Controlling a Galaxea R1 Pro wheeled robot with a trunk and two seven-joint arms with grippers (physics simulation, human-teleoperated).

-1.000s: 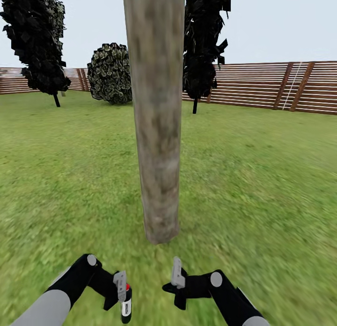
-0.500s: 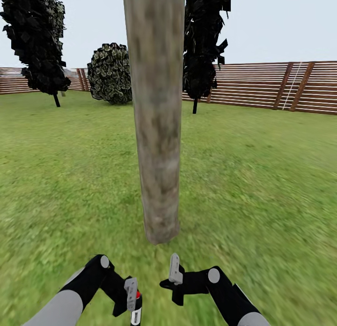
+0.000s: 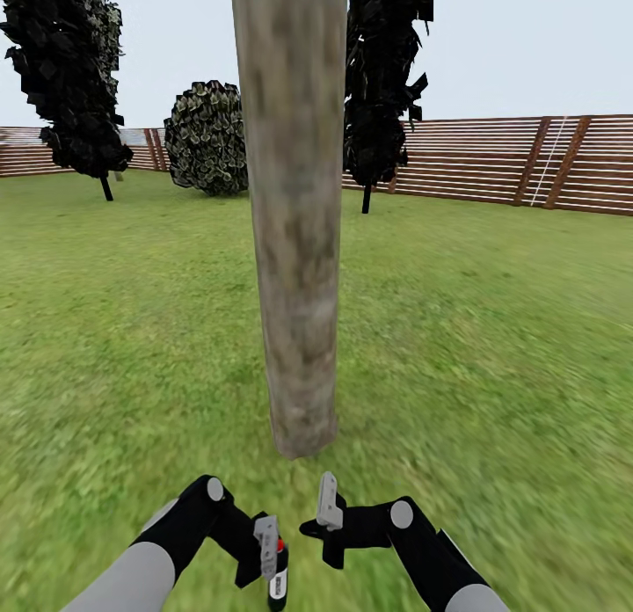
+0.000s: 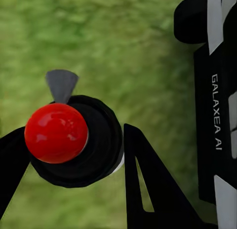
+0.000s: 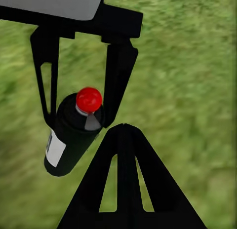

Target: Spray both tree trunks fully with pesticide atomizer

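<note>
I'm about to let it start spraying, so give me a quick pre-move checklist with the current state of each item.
1. Left gripper closed on the dark-grey cylindrical pesticide atomizer with the red dot on top: ok.
2. Atomizer off the grass: ok; it hangs in the fingers in the right wrist view.
3. Thick mottled grey-brown tree trunk straight ahead, beyond both grippers: ok.
4. Nozzle aimed at the trunk: cannot tell.
5. Right gripper holds nothing: ok; whether its jaws are open, cannot tell.
6. Pesticide on the trunk: cannot tell, none visible.

Bright flat daylight, no cast shadows; grass blurry, esp. in wrist views.
</note>
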